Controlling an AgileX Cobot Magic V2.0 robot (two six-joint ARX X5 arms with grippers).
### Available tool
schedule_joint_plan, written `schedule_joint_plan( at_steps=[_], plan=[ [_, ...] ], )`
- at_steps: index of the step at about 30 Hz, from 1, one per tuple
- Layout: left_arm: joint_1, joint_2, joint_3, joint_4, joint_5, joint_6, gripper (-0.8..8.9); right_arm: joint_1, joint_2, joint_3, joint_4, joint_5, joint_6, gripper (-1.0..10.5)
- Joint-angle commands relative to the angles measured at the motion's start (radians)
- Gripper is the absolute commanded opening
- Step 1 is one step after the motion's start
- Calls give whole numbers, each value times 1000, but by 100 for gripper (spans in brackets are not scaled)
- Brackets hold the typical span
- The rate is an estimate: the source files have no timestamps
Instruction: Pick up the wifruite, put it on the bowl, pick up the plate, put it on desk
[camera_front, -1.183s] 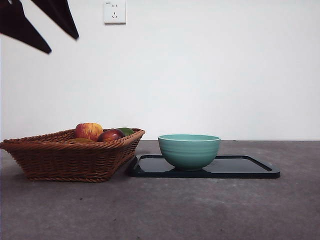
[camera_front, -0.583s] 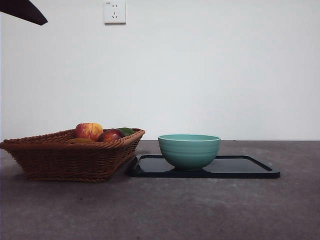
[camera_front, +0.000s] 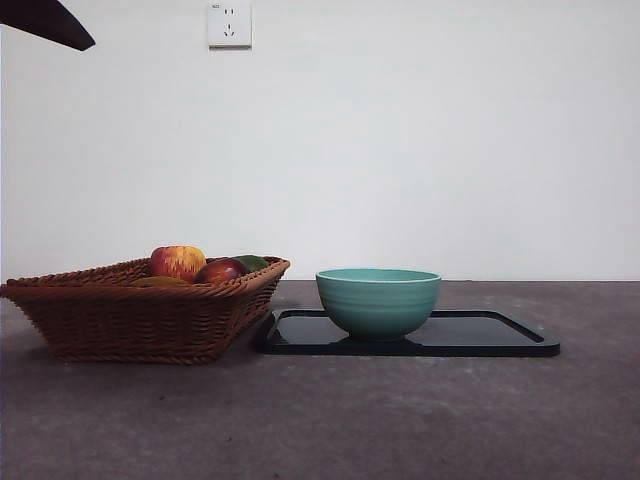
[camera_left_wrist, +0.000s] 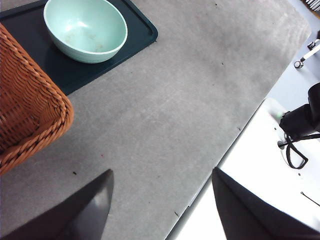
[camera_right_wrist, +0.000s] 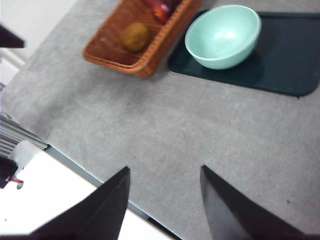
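The brown wifruite (camera_right_wrist: 135, 36) lies in the wicker basket (camera_front: 140, 320), barely showing over its rim in the front view (camera_front: 158, 281). The teal bowl (camera_front: 378, 300) stands empty on the dark plate (camera_front: 490, 335), a flat tray, right of the basket. The bowl (camera_left_wrist: 85, 29) and the plate (camera_left_wrist: 140, 27) also show in the left wrist view, as do the bowl (camera_right_wrist: 223, 35) and the plate (camera_right_wrist: 290, 65) in the right wrist view. My left gripper (camera_left_wrist: 161, 175) is open and empty, high over the desk (camera_front: 350, 420) near its edge. My right gripper (camera_right_wrist: 164, 169) is open and empty, high over the desk's edge.
A red-and-yellow apple (camera_front: 178, 262), a dark red fruit (camera_front: 220, 270) and a green fruit (camera_front: 252, 262) lie in the basket too. A black arm tip (camera_front: 45, 20) shows at the top left corner. A wall socket (camera_front: 229, 24) is on the white wall.
One second ago two dark jaws showed at the top left of the front view; they have moved away to the left, leaving only a tip. Basket, bowl and plate have not moved.
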Motion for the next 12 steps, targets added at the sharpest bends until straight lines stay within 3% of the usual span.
schedule_joint_plan(
  at_steps=[1, 8, 12],
  plan=[
    [-5, 4, 11, 14, 5, 19, 312, 6, 52, 9, 43, 7, 48, 225],
    [-5, 4, 11, 15, 5, 19, 312, 3, 267, 36, 212, 24, 61, 229],
    [-5, 4, 11, 15, 5, 19, 312, -5, 442, 88, 284, 34, 39, 298]
  ],
)
